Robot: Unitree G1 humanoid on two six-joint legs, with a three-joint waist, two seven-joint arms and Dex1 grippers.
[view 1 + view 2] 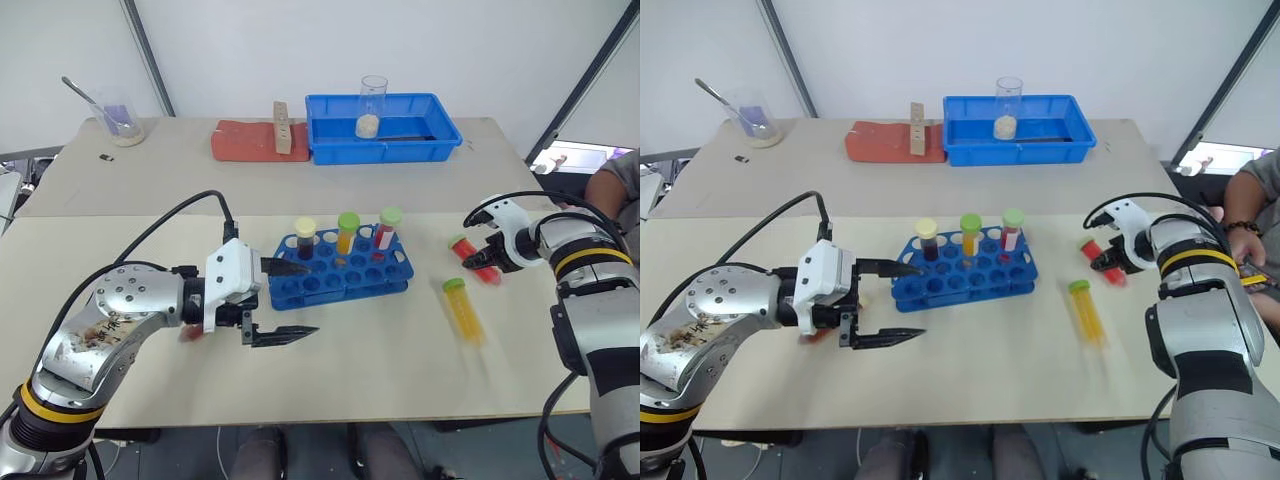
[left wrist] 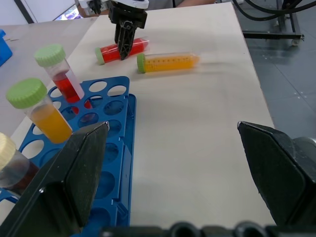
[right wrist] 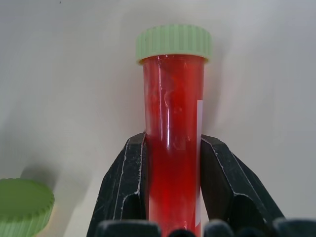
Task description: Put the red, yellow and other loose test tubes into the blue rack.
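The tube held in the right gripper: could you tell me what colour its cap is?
Light green, on the red tube; clearest in the right wrist view.

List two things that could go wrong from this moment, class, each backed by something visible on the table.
1. The right gripper is shut on the red tube low on its body, away from the cap; the tube may tilt when lifted.
2. The yellow tube lies loose beside it and could be knocked and roll toward the table edge.

Left arm: bent in from 8 o'clock, wrist level, pointing toward 3 o'clock.
Left gripper (image 1: 283, 301): jaws spread wide, holding nothing.
Right arm: reaches in from 4 o'clock, wrist tipped down.
Right gripper (image 1: 484, 258): fingers (image 3: 123, 187) clamped on red tube (image 3: 173, 143).
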